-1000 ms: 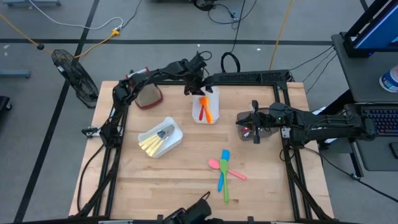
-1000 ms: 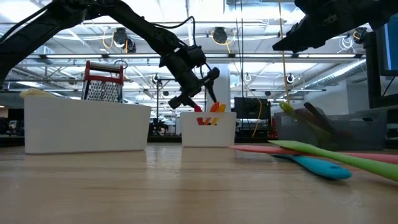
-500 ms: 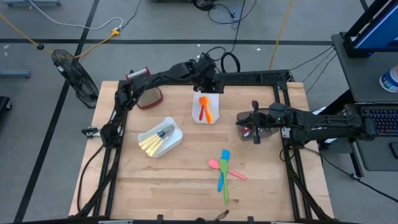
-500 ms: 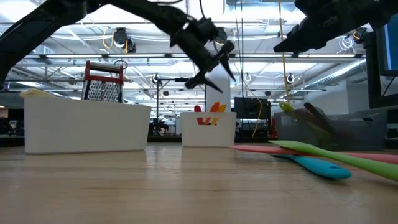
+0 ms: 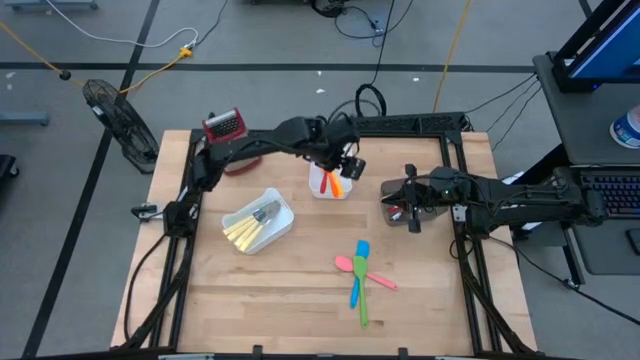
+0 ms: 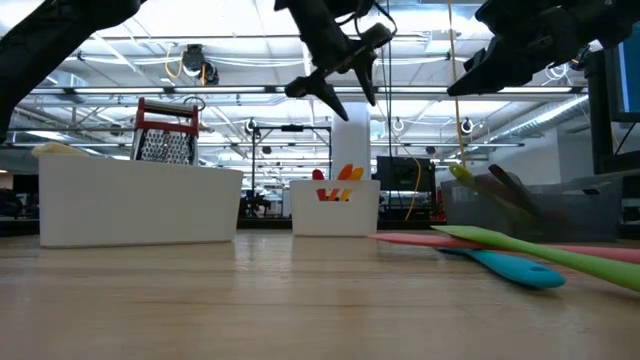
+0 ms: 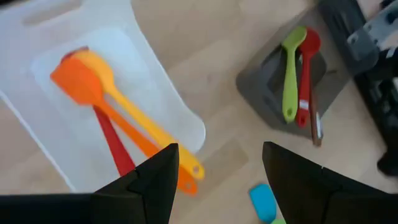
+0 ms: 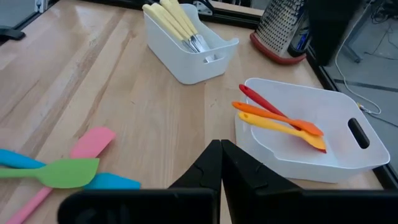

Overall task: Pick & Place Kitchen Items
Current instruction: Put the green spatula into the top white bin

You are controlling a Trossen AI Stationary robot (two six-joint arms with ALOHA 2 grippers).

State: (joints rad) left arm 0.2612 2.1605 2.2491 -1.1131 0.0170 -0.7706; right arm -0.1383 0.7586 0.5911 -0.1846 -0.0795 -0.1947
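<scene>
Since a second ago the left arm has swung from the far side of the white bin [image 5: 322,186] to hang over its right edge, and it has climbed higher above the table. The table [image 5: 300,300] is bare wood along its near edge, giving free room there. The box grater [image 5: 226,127] stands at the far left corner. A second white bin [image 5: 282,212] with cream-handled cutlery [image 5: 243,231] sits left of centre. A grey bin [image 7: 273,102] under the right arm holds a green spoon [image 7: 290,74] and a red spoon [image 7: 306,68]. The left gripper [image 5: 350,163] points down, fingers spread and empty, above the red spatula [image 8: 264,104], orange spatula [image 8: 273,118] and yellow spatula [image 8: 289,134] lying in the white bin. The right gripper [image 8: 221,163] waits over the grey bin, fingers pressed together on nothing. Pink spatula [image 5: 366,273], blue spatula [image 5: 358,272] and green spatula [image 5: 361,290] lie crossed near the table's middle, well apart from both bins.
</scene>
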